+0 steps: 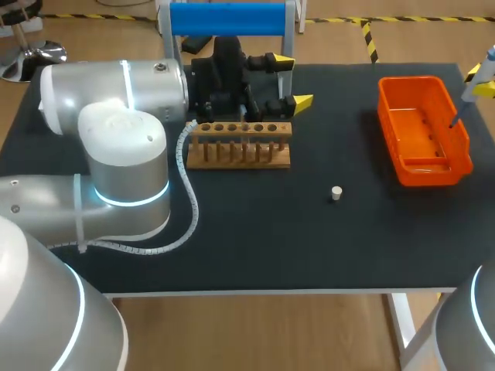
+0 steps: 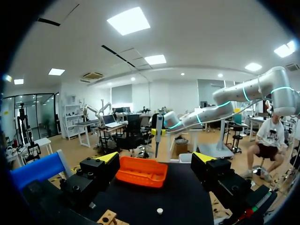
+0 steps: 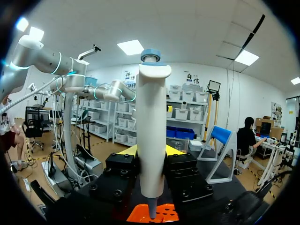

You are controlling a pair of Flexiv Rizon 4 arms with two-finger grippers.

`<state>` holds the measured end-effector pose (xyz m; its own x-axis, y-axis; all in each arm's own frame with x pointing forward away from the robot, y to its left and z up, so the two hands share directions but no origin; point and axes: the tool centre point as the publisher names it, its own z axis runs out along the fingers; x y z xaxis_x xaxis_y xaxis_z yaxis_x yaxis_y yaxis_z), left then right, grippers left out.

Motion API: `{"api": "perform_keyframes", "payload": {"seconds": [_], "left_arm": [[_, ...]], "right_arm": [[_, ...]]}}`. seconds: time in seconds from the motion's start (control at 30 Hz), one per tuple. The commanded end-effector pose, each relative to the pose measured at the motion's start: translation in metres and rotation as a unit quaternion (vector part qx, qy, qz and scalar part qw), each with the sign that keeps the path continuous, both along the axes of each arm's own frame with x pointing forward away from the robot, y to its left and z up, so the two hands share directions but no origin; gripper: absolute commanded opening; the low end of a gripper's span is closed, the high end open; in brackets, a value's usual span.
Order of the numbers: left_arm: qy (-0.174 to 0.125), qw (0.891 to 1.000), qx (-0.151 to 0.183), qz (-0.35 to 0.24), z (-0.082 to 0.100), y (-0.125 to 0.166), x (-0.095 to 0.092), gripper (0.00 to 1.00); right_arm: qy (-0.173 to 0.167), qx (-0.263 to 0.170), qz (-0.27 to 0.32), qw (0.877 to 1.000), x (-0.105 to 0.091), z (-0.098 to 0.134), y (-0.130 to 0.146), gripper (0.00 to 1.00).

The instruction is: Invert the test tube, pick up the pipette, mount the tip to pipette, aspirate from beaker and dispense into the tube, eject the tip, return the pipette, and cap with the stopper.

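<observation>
Clamping the pipette upright in the right hand, both fingers pressing its smooth white plastic barrel from two sides, blue plunger cap uppermost, narrow grey nose pointing down over the orange bin. Holding the left hand wide open and empty, just behind the wooden rack.

Judging the pick-up done. Not managing to tell whether a tip is mounted, the nose end being too small to read. Finding no test tube or beaker for certain in any view, so leaving the inversion unjudged. Counting aspirating, dispensing, ejecting and returning as probably ahead, and capping as surely undone.

Leaving the small, pale, cylindrical stopper lying loose on the matte black table, well apart from rack and bin. Noting glossy moulded plastic in the bin, and plain light wood drilled with a row of round holes in the rack.
</observation>
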<state>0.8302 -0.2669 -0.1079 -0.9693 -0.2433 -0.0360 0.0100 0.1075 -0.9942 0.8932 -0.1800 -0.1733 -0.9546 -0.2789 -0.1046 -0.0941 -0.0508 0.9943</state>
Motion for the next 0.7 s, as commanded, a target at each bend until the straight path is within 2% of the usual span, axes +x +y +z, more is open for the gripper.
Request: {"api": "perform_keyframes", "payload": {"seconds": [0.03, 0.2, 0.23, 0.4, 0.57, 0.7], "left_arm": [[0.0, 1.0, 0.0, -0.001, 0.0, 0.0, 0.0, 1.0], [0.0, 1.0, 0.0, -0.001, 0.0, 0.0, 0.0, 1.0], [0.0, 1.0, 0.0, -0.001, 0.0, 0.0, 0.0, 1.0], [0.0, 1.0, 0.0, -0.001, 0.0, 0.0, 0.0, 1.0], [0.0, 1.0, 0.0, -0.001, 0.0, 0.0, 0.0, 1.0], [0.0, 1.0, 0.0, -0.001, 0.0, 0.0, 0.0, 1.0]], "right_arm": [[-0.001, -0.002, 0.0, 1.0, -0.001, 0.001, 0.0, 0.0], [-0.001, -0.002, 0.0, 1.0, -0.001, 0.001, 0.0, 0.0], [-0.009, -0.013, -0.004, 1.0, -0.002, 0.002, 0.005, 0.0], [-0.015, -0.012, -0.009, 1.0, -0.011, 0.012, 0.032, 0.0], [-0.022, -0.044, -0.025, 0.998, -0.013, 0.02, 0.065, 0.0], [-0.01, -0.056, -0.033, 0.998, -0.011, 0.02, 0.095, 0.0]]}}
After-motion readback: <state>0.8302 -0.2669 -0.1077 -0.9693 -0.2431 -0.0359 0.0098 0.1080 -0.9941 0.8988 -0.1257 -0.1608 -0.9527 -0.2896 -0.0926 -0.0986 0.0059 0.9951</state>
